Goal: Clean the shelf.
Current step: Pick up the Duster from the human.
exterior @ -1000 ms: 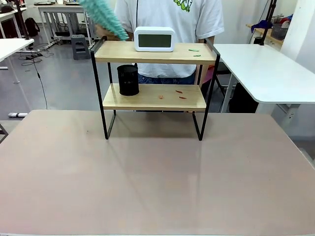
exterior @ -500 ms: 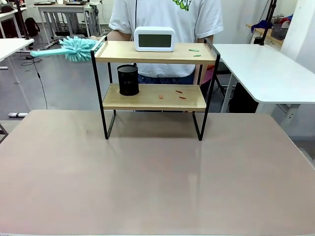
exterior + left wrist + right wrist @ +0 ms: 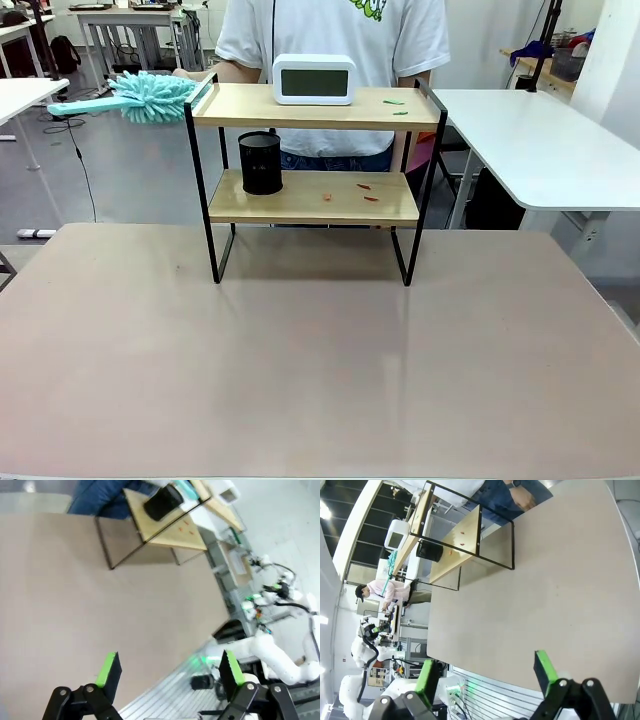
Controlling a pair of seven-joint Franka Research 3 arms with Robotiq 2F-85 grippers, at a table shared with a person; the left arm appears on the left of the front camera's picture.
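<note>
The small 2-tier shelf of light wooden boards in a thin black metal frame (image 3: 310,200) is seen standing upright at the far side of the large beige table (image 3: 320,380), in front of a person in a white T-shirt (image 3: 330,30). On its top board a white digital clock (image 3: 314,80) is placed near the middle, and small green scraps (image 3: 394,102) are scattered to the right. On the lower board a black mesh cup (image 3: 260,163) is set at the left, with small reddish scraps (image 3: 365,187) lying towards the right. A fluffy teal duster (image 3: 150,97) is held just beside the left rail of the top board, its handle pointing away to the left. The left gripper (image 3: 170,672) is spread wide above bare table, nothing being held or touched. The right gripper (image 3: 486,675) is likewise spread wide and empty, well apart from the shelf.
</note>
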